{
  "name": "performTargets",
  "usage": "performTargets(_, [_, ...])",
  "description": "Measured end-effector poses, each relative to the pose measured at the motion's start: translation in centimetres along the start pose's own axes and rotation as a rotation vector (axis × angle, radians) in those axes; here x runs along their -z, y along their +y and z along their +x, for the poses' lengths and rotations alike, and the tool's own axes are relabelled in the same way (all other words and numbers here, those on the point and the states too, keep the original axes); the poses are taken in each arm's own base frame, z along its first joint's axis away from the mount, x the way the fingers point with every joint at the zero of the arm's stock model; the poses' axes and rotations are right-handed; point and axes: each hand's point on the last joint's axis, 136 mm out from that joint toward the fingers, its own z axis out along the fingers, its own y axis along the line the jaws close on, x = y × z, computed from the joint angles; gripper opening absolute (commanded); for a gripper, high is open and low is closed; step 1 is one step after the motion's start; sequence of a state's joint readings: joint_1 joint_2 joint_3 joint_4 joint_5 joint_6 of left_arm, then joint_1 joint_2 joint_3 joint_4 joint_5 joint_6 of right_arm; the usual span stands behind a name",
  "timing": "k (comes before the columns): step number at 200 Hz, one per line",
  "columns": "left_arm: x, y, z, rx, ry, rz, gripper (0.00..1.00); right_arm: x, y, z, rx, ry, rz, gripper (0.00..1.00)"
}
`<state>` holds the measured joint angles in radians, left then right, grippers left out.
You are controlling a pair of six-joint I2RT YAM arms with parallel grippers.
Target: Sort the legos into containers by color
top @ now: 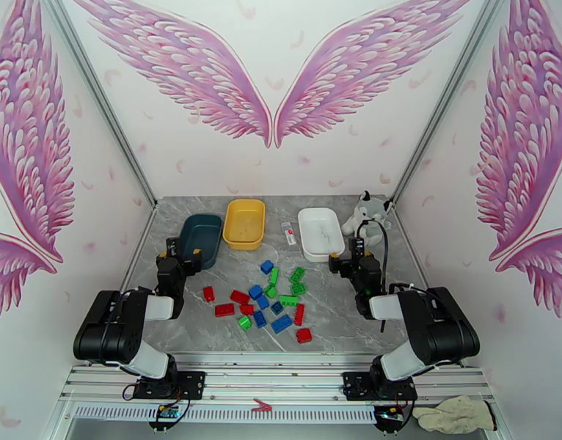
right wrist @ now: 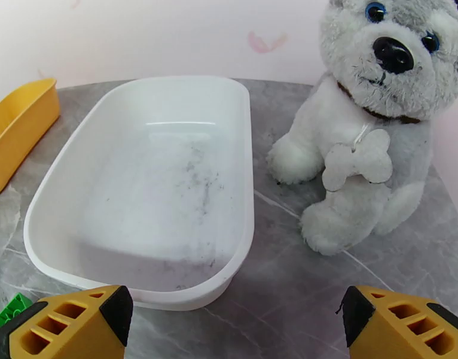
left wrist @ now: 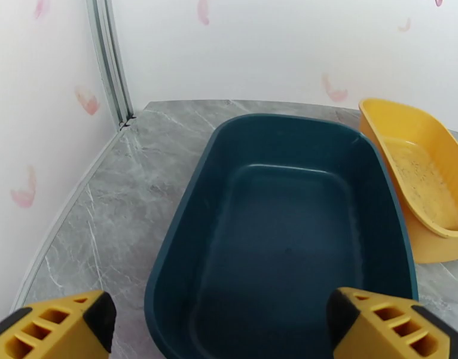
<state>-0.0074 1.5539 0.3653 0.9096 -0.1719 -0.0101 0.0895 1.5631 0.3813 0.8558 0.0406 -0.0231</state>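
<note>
On the grey marbled table [top: 354,317], three trays in a row along the far side: dark teal tray [left wrist: 277,118] at 10 o'clock from the table's middle, yellow tray [top: 245,223] at 11 and just beside it, white tray [top: 321,232] at 1, all three bare of bricks. Between yellow and white, a small white-and-red tube-like item [top: 288,234]. At 2 o'clock, just beside the white tray, a grey-and-white plush husky [right wrist: 372,115], sitting upright with a bone-shaped tag [right wrist: 356,160] at its chest. From the middle toward 6 o'clock, the legos [top: 270,298], loose on the tabletop in a mixed scatter of red, green and blue, some touching. Left gripper [left wrist: 218,315]: hovers at the near end of the teal tray, jaws spread wide, holds nothing. Right gripper [right wrist: 236,309]: hangs just short of the white tray's near end, jaws likewise parted and bare. At 5 o'clock, off the table by the right arm's base, a pale work glove [top: 457,414].
</note>
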Motion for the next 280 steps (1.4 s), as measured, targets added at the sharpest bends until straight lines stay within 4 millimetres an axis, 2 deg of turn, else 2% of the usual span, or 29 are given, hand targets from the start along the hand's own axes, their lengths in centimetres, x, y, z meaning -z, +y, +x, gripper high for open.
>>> performTargets(280, [-0.10, -0.35, 0.03, 0.026, 0.003, 0.082, 0.99, 0.00, 0.00, 0.00, 0.000, 0.000, 0.000, 0.99])
